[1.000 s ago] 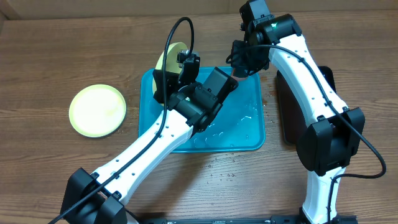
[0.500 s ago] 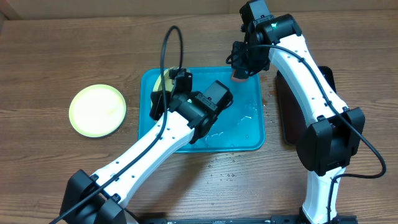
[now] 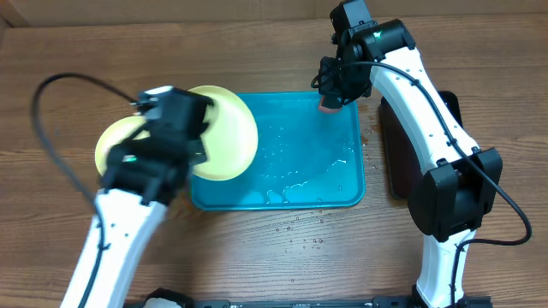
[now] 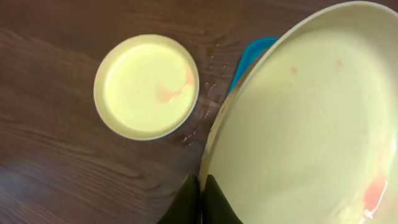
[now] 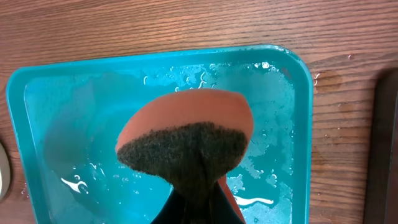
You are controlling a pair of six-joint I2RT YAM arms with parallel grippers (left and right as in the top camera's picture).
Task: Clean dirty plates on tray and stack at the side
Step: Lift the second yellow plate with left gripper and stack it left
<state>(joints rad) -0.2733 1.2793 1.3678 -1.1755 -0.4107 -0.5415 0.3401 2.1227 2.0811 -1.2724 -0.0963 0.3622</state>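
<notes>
My left gripper (image 4: 200, 202) is shut on the rim of a yellow-green plate (image 3: 224, 133), holding it over the left edge of the wet teal tray (image 3: 342, 192). In the left wrist view this plate (image 4: 311, 124) shows faint red smears. A second yellow-green plate (image 3: 116, 145) lies on the table to the left, partly under my left arm; it also shows in the left wrist view (image 4: 147, 86) with a red smear. My right gripper (image 3: 328, 101) is shut on an orange sponge with a dark scrub face (image 5: 186, 140), above the tray's back right corner (image 5: 298, 124). No light blue plate is in view.
A narrow black tray (image 3: 398, 162) lies to the right of the teal tray, mostly under my right arm. Water drops lie on the wood table in front of the tray (image 3: 300, 233).
My left arm has swung left, carrying the yellow-green plate from the tray's back left to over its left edge. The right gripper with the sponge has held still.
</notes>
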